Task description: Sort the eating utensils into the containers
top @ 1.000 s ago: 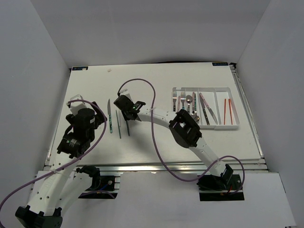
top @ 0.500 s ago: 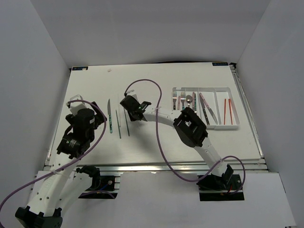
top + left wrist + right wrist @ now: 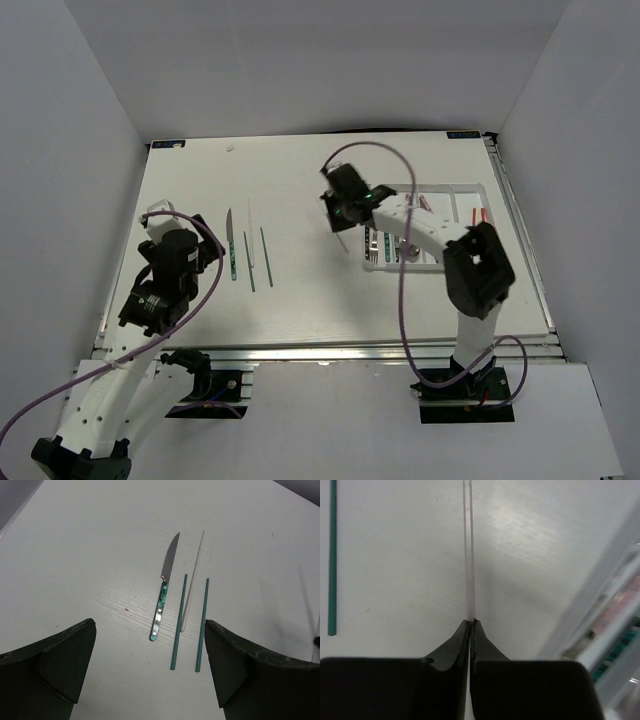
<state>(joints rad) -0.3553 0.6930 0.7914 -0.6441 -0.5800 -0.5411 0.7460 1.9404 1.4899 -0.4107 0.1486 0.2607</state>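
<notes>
My right gripper (image 3: 343,222) is shut on a thin pale chopstick (image 3: 345,242) and holds it just left of the white tray (image 3: 497,255). In the right wrist view the shut fingers (image 3: 470,621) pinch the chopstick (image 3: 468,555), which points straight ahead, and the tray's edge (image 3: 615,590) is at the right. My left gripper (image 3: 150,625) is open and empty, hovering near a teal-handled knife (image 3: 164,592), two green chopsticks (image 3: 178,615) and a white chopstick (image 3: 194,575). They lie side by side at the table's left (image 3: 250,255).
The right arm covers much of the tray. Forks (image 3: 372,245) and red chopsticks (image 3: 486,218) show in its compartments. A purple cable (image 3: 400,280) loops over the table and across the tray. White walls close in the table on three sides.
My right gripper has moved right, from the group of chopsticks to the tray's left edge, carrying the pale chopstick. The left arm has not moved.
</notes>
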